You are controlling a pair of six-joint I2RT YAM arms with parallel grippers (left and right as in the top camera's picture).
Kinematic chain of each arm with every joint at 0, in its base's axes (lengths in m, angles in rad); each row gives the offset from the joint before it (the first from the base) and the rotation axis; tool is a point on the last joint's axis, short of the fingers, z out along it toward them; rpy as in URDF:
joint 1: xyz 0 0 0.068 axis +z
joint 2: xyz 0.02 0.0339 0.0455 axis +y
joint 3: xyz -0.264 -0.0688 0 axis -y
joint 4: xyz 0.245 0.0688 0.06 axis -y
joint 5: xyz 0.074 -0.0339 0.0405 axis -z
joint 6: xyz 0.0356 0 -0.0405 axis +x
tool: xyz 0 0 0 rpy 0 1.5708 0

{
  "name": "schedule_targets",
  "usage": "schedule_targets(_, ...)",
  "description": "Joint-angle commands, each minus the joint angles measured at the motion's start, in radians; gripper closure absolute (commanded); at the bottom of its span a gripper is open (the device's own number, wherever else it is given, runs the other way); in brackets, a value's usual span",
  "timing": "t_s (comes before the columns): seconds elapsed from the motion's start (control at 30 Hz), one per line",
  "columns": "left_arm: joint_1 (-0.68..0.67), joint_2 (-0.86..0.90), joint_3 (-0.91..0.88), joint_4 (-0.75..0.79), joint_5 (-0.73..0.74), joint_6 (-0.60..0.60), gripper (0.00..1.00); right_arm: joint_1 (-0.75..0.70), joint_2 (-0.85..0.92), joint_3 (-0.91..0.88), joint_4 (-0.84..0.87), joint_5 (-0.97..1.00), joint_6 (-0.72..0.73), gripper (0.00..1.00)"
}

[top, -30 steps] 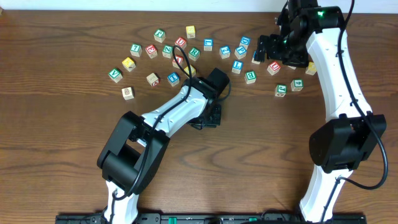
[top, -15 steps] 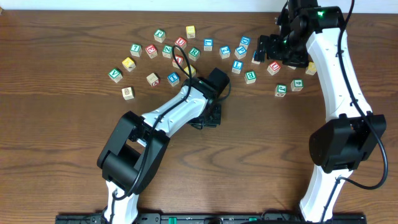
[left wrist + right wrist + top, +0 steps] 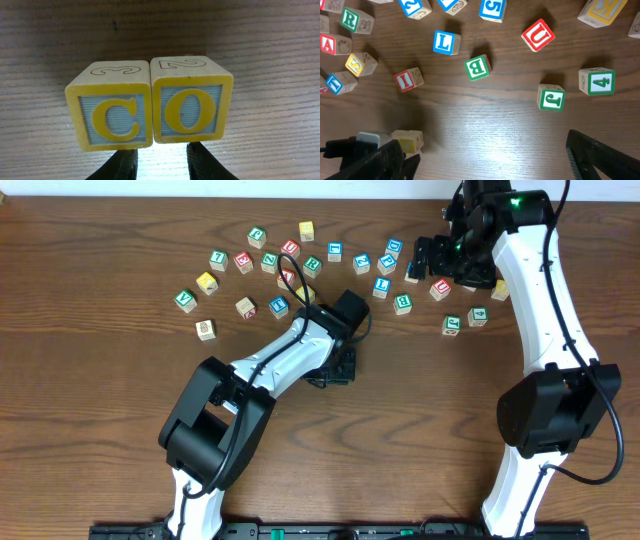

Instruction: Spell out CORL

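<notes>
On the wooden table (image 3: pixel 260 30), the left gripper (image 3: pixel 162 160) is held slightly parted, empty, just in front of the touching yellow wooden C cube (image 3: pixel 112 117) and O cube (image 3: pixel 189 107). The right gripper (image 3: pixel 487 145) is spread wide, empty, near the white blue-L cube (image 3: pixel 446 42) and green-B cube (image 3: pixel 351 20).

1. My left arm (image 3: pixel 285 360) reaches from the near edge diagonally toward the middle of the table, its wrist turned down.
2. My left gripper (image 3: pixel 338 368) sits low at the end of it. Its two dark fingertips (image 3: pixel 125 162) stand a little apart, with a lit gap between them.
3. My right arm (image 3: pixel 545 300) stretches from the near right to the far side, its wrist bent leftward.
4. My right gripper (image 3: pixel 420 258) is spread wide, with one finger (image 3: pixel 600 152) at each lower corner of its wrist view.
</notes>
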Motion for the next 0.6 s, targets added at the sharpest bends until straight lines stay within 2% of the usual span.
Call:
schedule_targets(0.0, 0.002, 0.016, -0.004, 0.004, -0.013, -0.002, 0.67, -0.002, 0.007, 0.021, -0.004, 0.001, 0.003, 0.01)
schedule_targets(0.57, 0.005, 0.028, -0.004, 0.008, -0.013, -0.005, 0.67, -0.002, 0.007, 0.021, -0.008, 0.001, 0.003, 0.01)
